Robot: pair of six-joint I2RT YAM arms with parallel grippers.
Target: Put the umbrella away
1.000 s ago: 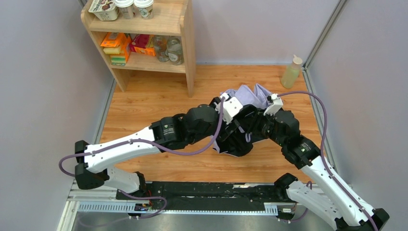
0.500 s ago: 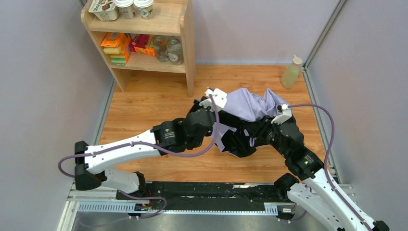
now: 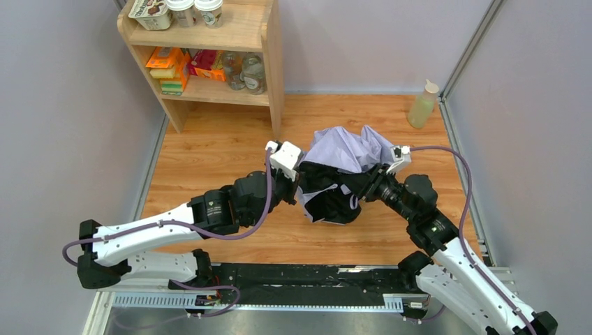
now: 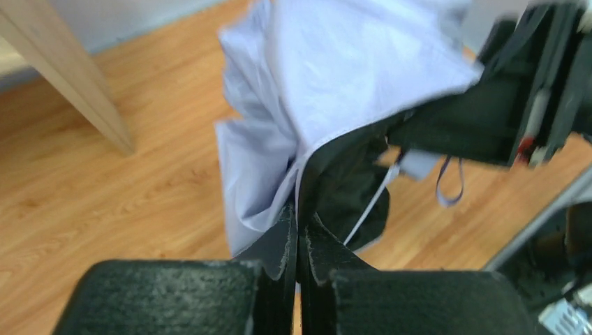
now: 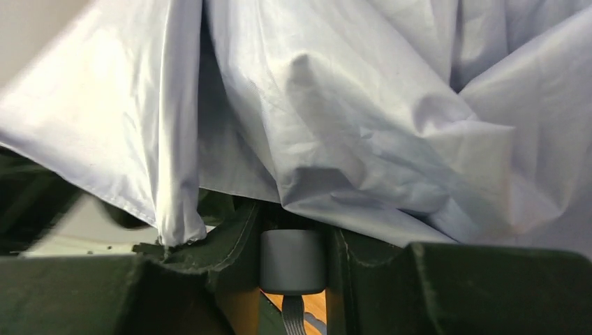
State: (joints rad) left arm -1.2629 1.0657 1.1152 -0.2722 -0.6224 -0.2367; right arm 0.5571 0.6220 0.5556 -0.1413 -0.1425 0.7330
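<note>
Left gripper (image 4: 299,227) pinching the umbrella (image 3: 345,148) by its hem, at nine o'clock.
Right gripper (image 5: 292,236) at three o'clock, clamped around the handle (image 5: 293,264).

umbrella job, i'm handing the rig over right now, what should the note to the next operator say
Grippers: the left gripper is shut on the fabric edge of the umbrella. The right gripper is shut on a grey cylinder under the fabric, apparently the handle.
Where: the umbrella hangs between both arms over the wooden table, to the right of the shelf. Its lilac fabric is crumpled and the black lining shows.
Done: both grips are on and the fabric is partly collapsed.
Left: gather the fabric tight, close it fully, stow it. No storage spot is evident.
</note>
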